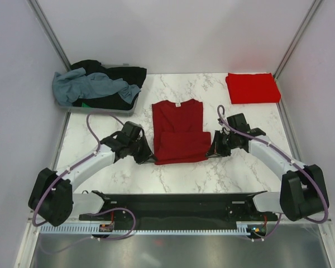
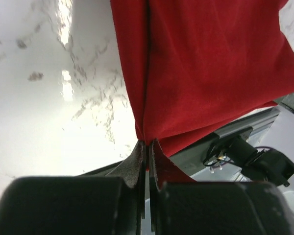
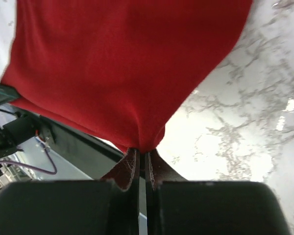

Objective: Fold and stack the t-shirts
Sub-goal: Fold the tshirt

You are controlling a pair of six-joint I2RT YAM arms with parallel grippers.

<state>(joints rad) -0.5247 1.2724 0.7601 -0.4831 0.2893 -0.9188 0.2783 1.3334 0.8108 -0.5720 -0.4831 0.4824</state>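
Note:
A dark maroon-red t-shirt (image 1: 177, 125) lies in the middle of the table, narrowed to a long strip, its bottom part folded up. My left gripper (image 1: 149, 157) is shut on the shirt's near left corner (image 2: 146, 139). My right gripper (image 1: 210, 153) is shut on its near right corner (image 3: 144, 147). Both hold the cloth just above the marble. A brighter red t-shirt (image 1: 252, 87) lies folded to a rectangle at the back right. Grey-blue (image 1: 86, 85), black (image 1: 123, 75) and green (image 1: 87, 104) t-shirts lie heaped at the back left.
The heap sits in a grey plastic tray (image 1: 98, 109) at the back left. White walls close in the table on three sides. The black base rail (image 1: 173, 209) runs along the near edge.

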